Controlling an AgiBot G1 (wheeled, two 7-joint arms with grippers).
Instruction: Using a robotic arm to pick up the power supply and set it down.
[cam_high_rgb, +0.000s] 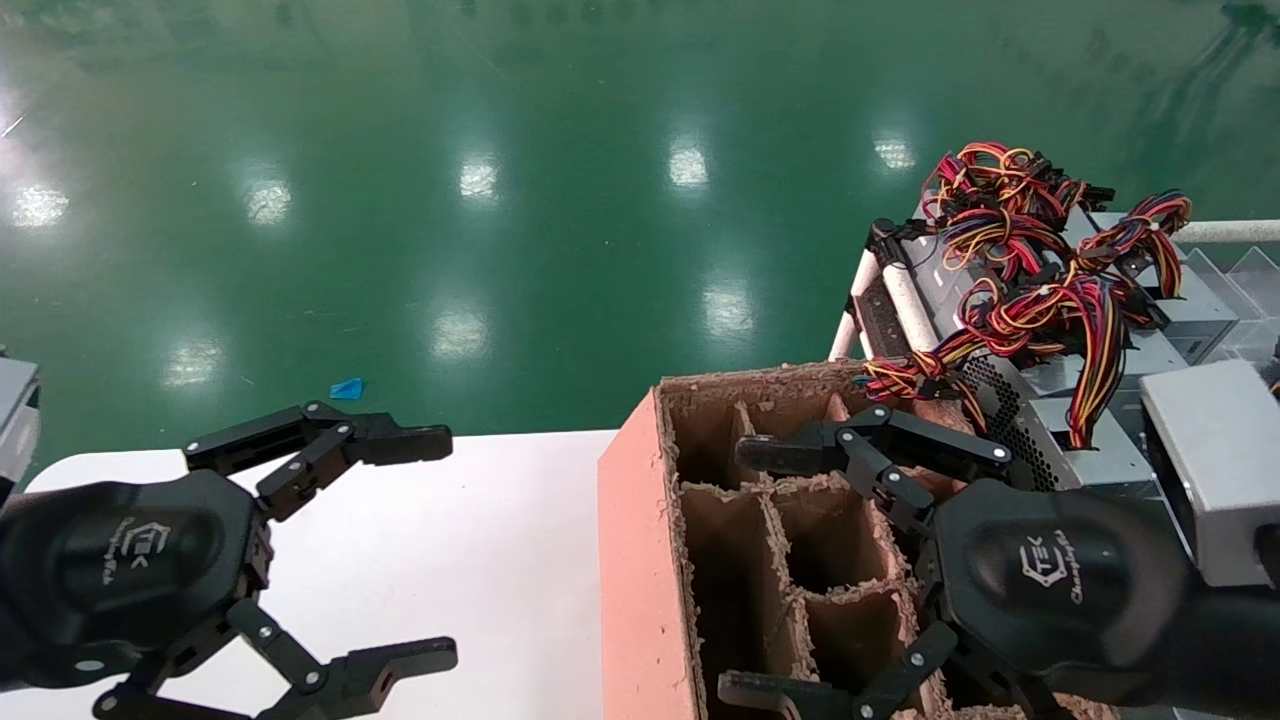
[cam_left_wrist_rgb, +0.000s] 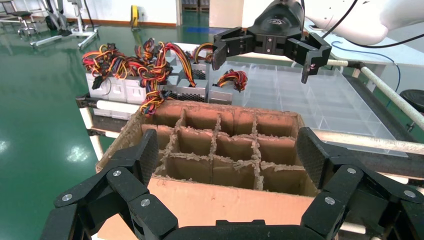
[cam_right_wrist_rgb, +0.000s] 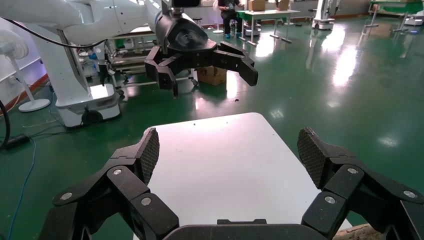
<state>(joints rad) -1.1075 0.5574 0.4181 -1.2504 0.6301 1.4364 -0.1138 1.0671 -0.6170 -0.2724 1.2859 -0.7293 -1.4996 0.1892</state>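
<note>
Several grey power supply units (cam_high_rgb: 1100, 462) with perforated sides and bundles of red, yellow and black wires (cam_high_rgb: 1030, 300) sit side by side on a rack at the far right; the left wrist view shows these units (cam_left_wrist_rgb: 192, 90) behind the cardboard box. My right gripper (cam_high_rgb: 745, 572) hovers open above the box, short of the units and holding nothing. Its own view shows the right gripper (cam_right_wrist_rgb: 227, 155) open over the white table (cam_right_wrist_rgb: 225, 165). My left gripper (cam_high_rgb: 435, 548) hangs open and empty over that table (cam_high_rgb: 480, 520); from its wrist the left gripper (cam_left_wrist_rgb: 230, 157) faces the box.
A pinkish-brown cardboard box (cam_high_rgb: 640, 560) with dividers stands at the table's right end, its front wall (cam_left_wrist_rgb: 220, 200) close to the left gripper. A clear divided plastic tray (cam_left_wrist_rgb: 320, 95) lies to the right of the units. Green floor surrounds the table, with a blue scrap (cam_high_rgb: 347, 388) on it.
</note>
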